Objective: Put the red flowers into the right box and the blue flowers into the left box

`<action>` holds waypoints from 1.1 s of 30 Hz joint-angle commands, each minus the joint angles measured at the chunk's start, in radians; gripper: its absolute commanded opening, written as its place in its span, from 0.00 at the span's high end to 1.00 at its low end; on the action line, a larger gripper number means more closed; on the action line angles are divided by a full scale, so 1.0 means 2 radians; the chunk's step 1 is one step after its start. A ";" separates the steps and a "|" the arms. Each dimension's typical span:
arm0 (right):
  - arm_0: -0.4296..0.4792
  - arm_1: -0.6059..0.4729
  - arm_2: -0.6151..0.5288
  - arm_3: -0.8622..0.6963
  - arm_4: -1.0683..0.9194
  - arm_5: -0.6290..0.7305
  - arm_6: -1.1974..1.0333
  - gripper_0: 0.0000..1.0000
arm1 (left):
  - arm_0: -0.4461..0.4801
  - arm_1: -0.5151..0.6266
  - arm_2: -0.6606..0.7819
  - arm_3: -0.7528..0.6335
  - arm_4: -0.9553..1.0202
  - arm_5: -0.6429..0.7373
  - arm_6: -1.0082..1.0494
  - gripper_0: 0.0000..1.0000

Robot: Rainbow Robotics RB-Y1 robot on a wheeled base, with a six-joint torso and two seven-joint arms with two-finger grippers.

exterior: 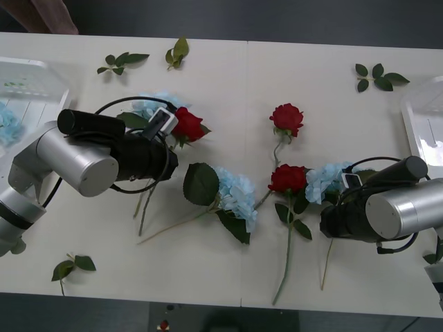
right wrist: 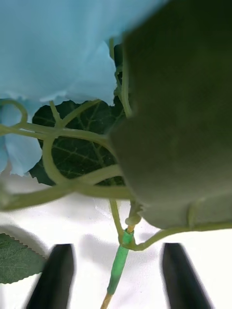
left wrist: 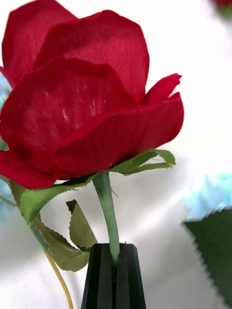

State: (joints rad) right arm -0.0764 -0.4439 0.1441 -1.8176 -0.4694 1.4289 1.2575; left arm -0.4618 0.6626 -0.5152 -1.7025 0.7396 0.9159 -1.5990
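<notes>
Front view: the left tool (exterior: pixel 168 131) sits against a red rose (exterior: pixel 187 125) above the desk (exterior: pixel 228 76); the right tool (exterior: pixel 332 200) hangs beside a blue hydrangea (exterior: pixel 325 181). Right wrist view: the tool's fingers (right wrist: pixel 55 277) stand spread, the hydrangea stem (right wrist: pixel 118 263) between them untouched. Left wrist view: the tool's fingers (left wrist: pixel 101 280) are clenched on the rose stem (left wrist: pixel 107 212) just below the bloom.

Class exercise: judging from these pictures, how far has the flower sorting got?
Done: one blue flower lies in the left box. In hand: left gripper pinches a red rose stem; right gripper straddles a blue flower stem. Left: two roses, two hydrangeas.
</notes>
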 commanded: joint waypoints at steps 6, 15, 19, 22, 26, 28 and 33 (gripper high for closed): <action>-0.003 0.003 0.003 -0.005 0.005 -0.003 0.018 1.00 | -0.015 0.021 0.008 -0.076 0.005 -0.003 0.154 1.00; -0.003 -0.007 -0.018 -0.047 -0.003 0.015 0.030 1.00 | -0.021 0.036 0.022 -0.134 0.005 -0.012 0.289 1.00; -0.004 -0.007 -0.036 -0.058 -0.009 0.030 0.035 1.00 | -0.034 0.038 0.031 -0.144 0.004 -0.012 0.345 1.00; -0.004 -0.007 -0.050 -0.066 -0.014 0.043 0.039 1.00 | -0.044 0.038 0.034 -0.150 -0.011 -0.012 0.393 1.00; -0.004 -0.012 -0.054 -0.068 -0.016 0.046 0.043 0.49 | -0.049 0.038 0.035 -0.159 -0.044 -0.013 0.451 1.00; -0.004 -0.014 -0.054 -0.070 -0.017 0.046 0.045 0.00 | -0.048 0.038 0.037 -0.162 -0.055 -0.013 0.470 1.00; -0.004 -0.020 -0.056 -0.079 -0.025 0.053 0.052 0.00 | -0.050 0.038 0.041 -0.167 -0.084 -0.014 0.522 1.00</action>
State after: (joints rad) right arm -0.0764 -0.4450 0.0282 -1.9201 -0.5068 1.5236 1.3324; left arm -0.5381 0.7203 -0.4583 -1.9987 0.6132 0.8972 -0.6403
